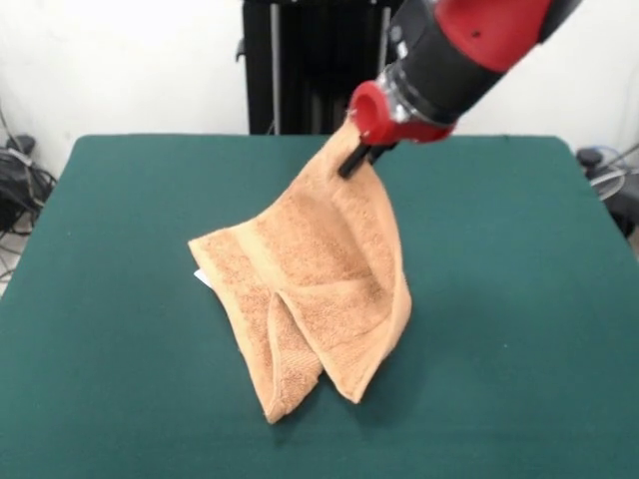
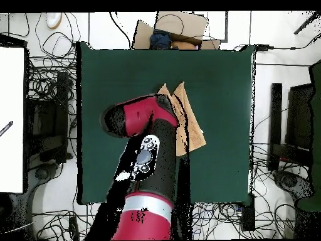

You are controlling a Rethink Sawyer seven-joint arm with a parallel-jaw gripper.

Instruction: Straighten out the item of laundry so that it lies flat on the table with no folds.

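Note:
The item of laundry (image 1: 319,279) is an orange-tan towel, lifted by one corner and draping down onto the table (image 1: 120,299). Its lower part rests on the green cloth in folds, with two pointed flaps near the front edge. A small white tag (image 1: 201,276) peeks out at its left side. My gripper (image 1: 357,157) is shut on the towel's raised corner, above the table's far half. In the overhead view the arm covers part of the towel (image 2: 191,125), and the gripper itself is hidden under it.
The green table (image 2: 226,75) extends wide on all sides of the towel. Cables, black equipment and a cardboard box (image 2: 175,28) lie off the table edges. The black pedestal frame (image 1: 300,60) stands behind the far edge.

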